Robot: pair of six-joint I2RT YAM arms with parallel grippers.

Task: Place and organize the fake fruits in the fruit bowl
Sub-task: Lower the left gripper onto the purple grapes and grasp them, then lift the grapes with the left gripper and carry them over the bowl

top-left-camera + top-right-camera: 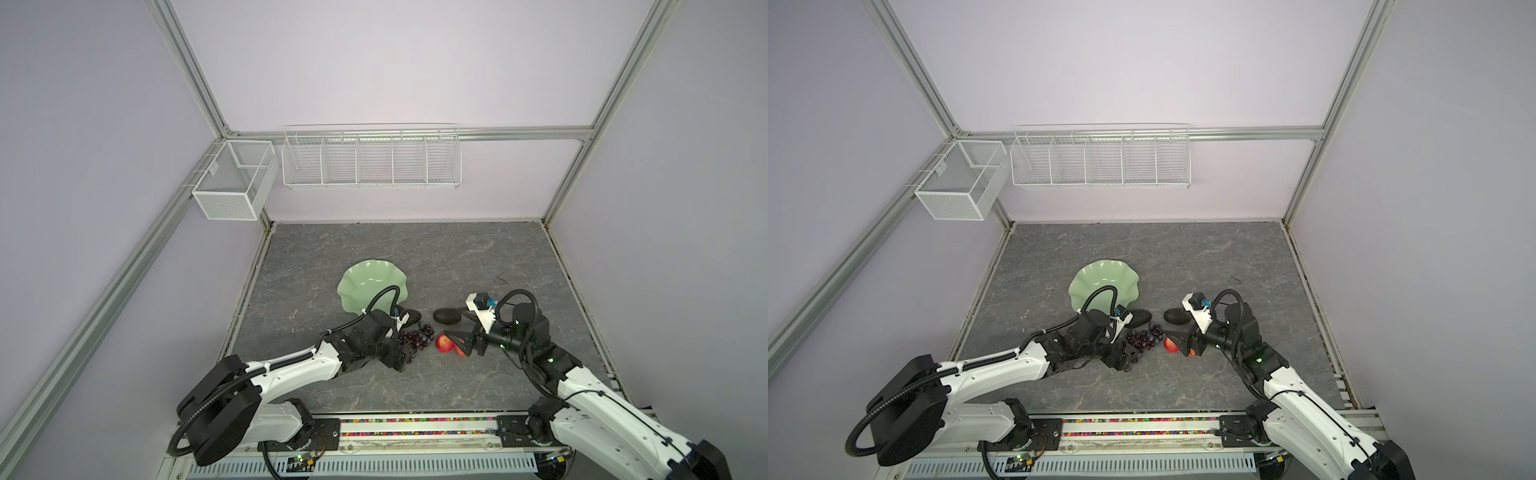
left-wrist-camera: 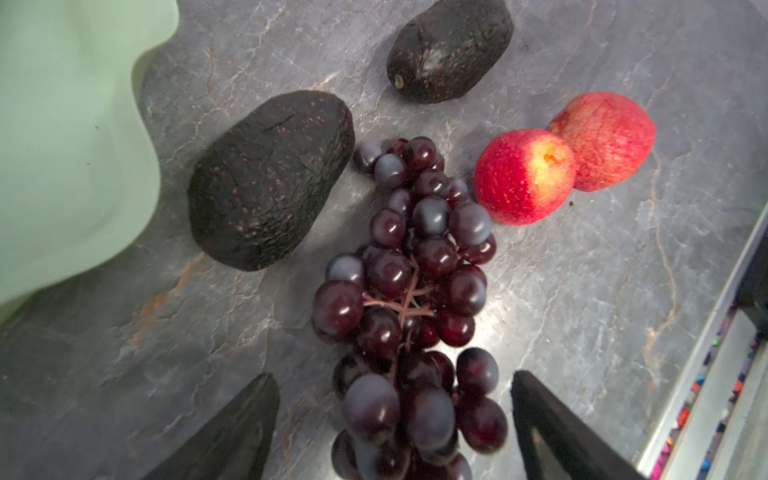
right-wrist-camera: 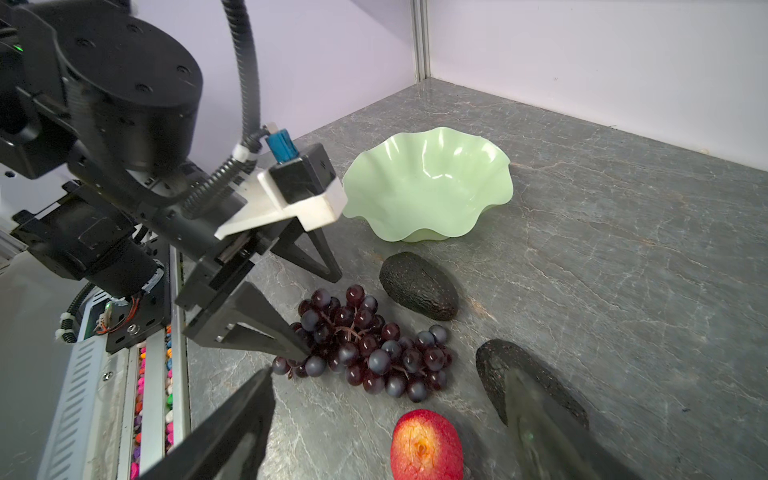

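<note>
The pale green fruit bowl (image 1: 365, 286) (image 3: 428, 183) stands empty on the grey table. In front of it lie the fake fruits: a dark purple grape bunch (image 1: 417, 337) (image 2: 409, 266), two blackish avocados (image 2: 270, 178) (image 2: 449, 50) and two red apples (image 2: 523, 176) (image 2: 602, 139). My left gripper (image 2: 392, 376) (image 3: 320, 311) is open, its fingers either side of one end of the grapes, apart from them. My right gripper (image 3: 388, 374) (image 1: 451, 340) is open too, with nothing between its fingers. One right finger partly hides an avocado (image 3: 498, 365).
Two white wire baskets (image 1: 235, 178) (image 1: 372, 160) hang on the back and left walls, well above the table. A rail with coloured beads (image 1: 415, 426) runs along the table's front edge. Purple walls and an aluminium frame enclose the table.
</note>
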